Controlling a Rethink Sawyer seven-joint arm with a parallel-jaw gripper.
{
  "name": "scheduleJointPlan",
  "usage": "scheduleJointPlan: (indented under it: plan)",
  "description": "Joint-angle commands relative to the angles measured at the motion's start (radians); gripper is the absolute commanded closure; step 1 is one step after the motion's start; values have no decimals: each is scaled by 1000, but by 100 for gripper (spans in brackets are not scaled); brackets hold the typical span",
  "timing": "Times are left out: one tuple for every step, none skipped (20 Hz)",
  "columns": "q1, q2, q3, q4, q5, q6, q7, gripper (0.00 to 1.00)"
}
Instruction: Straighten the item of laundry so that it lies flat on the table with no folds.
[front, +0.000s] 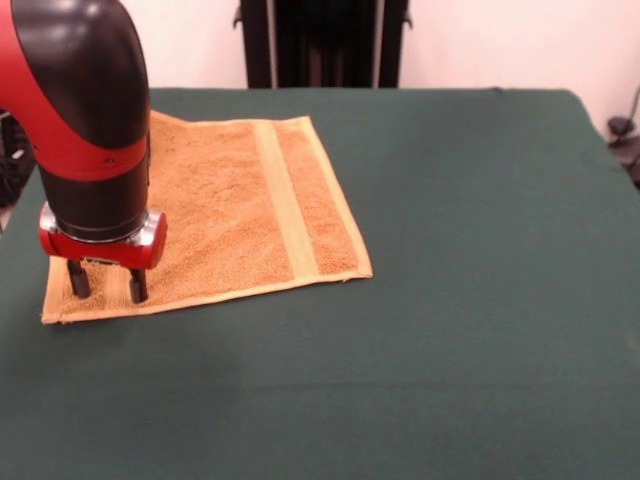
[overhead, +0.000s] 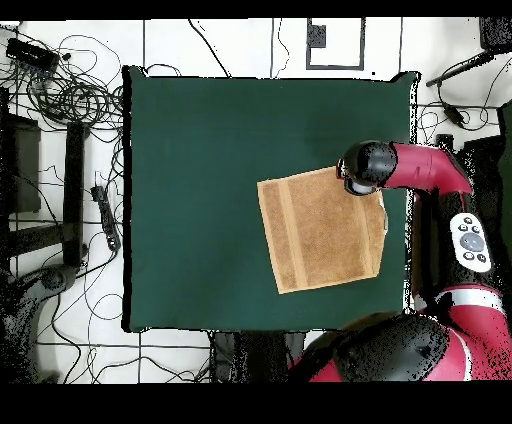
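Observation:
The orange-yellow towel (front: 230, 205) lies spread out on the left part of the dark green table (front: 470, 260), with a woven band running across it near its right edge. My gripper (front: 107, 285) stands upright over the towel's near left corner. Its two fingers (front: 137, 285) are spread apart and their tips are at the cloth, with nothing between them. In the overhead view the towel (overhead: 320, 228) lies near the table's (overhead: 200, 180) right edge, and the gripper (overhead: 355, 178) is at the towel's upper right corner. The arm hides part of the towel's left side in the front view.
The black pedestal (front: 320, 40) stands behind the table's far edge. In the overhead view the robot's red base (overhead: 400, 350) is at the bottom right, and cables (overhead: 70, 90) and stands lie on the floor to the left.

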Motion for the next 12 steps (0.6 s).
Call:
scheduleJointPlan:
  plan:
    - [40,232,90,0,-54,-203,-134,0]
    - [40,229,88,5,-56,-204,-136,0]
    - [40,228,88,6,-57,-205,-138,0]
    - [40,227,89,7,-58,-203,-146,0]
    - [40,225,90,9,-61,-201,-157,0]
    - [40,222,90,13,-63,-200,-162,0]
    - [39,220,91,18,-64,-202,-166,0]
    - [39,217,90,24,-64,-204,-164,0]
    - [42,214,86,29,-64,-205,-153,0]
    - [43,211,82,38,-62,-214,-135,0]
    - [44,207,77,47,-61,-222,-117,0]
    - [43,203,73,60,-59,-232,-98,0]
